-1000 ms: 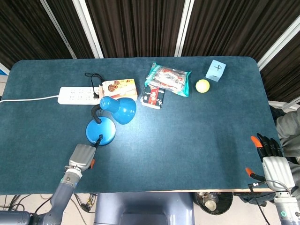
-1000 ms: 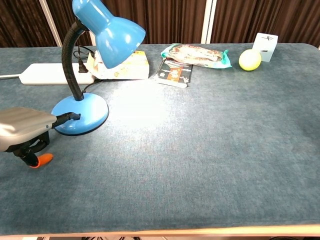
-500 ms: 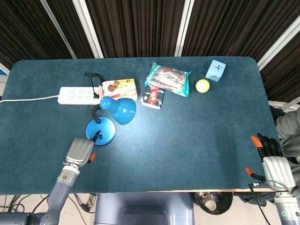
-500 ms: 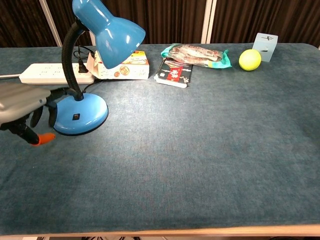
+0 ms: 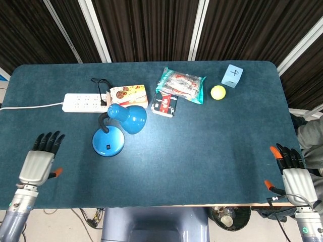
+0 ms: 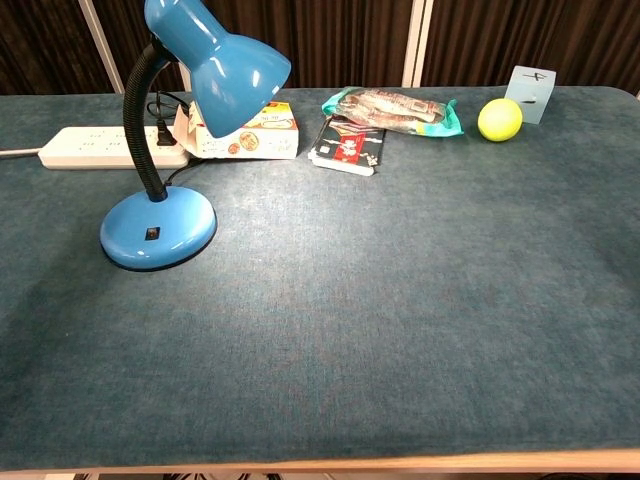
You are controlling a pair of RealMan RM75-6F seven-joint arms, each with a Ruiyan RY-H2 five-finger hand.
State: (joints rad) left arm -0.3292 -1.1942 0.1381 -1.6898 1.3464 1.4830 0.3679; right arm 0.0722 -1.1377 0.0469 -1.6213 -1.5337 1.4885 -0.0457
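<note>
Presently the left hand lies flat over the near-left part of the table, fingers straight, slightly spread and holding nothing. Beyond and to the right of those fingertips, well apart from them, stands the blue desk lamp (base flat on the cloth, shade tipped toward the table's right side). Farther beyond the fingers, behind the lamp, lies the white power strip, with a snack box just beside its right end.

The right hand sits at the near-right corner, fingers extended and close together, thumb set apart, gripping nothing. Well beyond its fingertips, at the far edge, are a yellow ball and a light blue cube, near each other. The chest view shows neither hand.
</note>
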